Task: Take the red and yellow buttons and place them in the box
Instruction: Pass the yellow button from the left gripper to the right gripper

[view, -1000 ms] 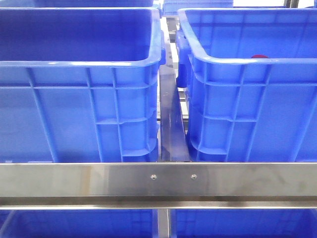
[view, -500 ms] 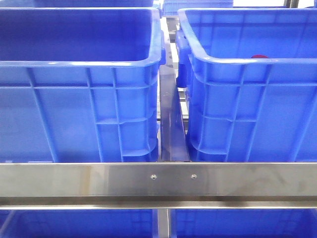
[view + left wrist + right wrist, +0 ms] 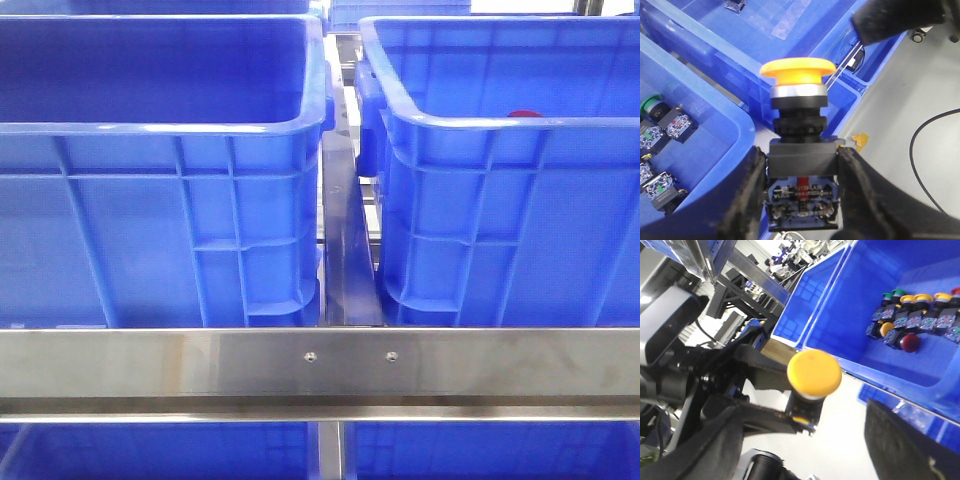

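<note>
My left gripper (image 3: 802,167) is shut on the black switch body of the yellow button (image 3: 797,71), whose orange-yellow cap points away from the wrist. It hangs over the gap between a blue crate (image 3: 735,125) holding several switches and the grey floor. In the right wrist view the same yellow button (image 3: 814,372) shows between the wide-apart fingers of my open right gripper (image 3: 805,450), which touch nothing. A red button (image 3: 910,342) lies in a blue box (image 3: 850,305) among other switches. A red cap (image 3: 524,114) peeks over the right crate's rim (image 3: 480,122). Neither gripper shows in the front view.
Two large blue crates stand side by side behind a steel crossbar (image 3: 320,365), the left crate (image 3: 160,130) and the right one split by a narrow gap (image 3: 345,250). A black cable (image 3: 930,150) lies on the floor. Further crates sit below the bar.
</note>
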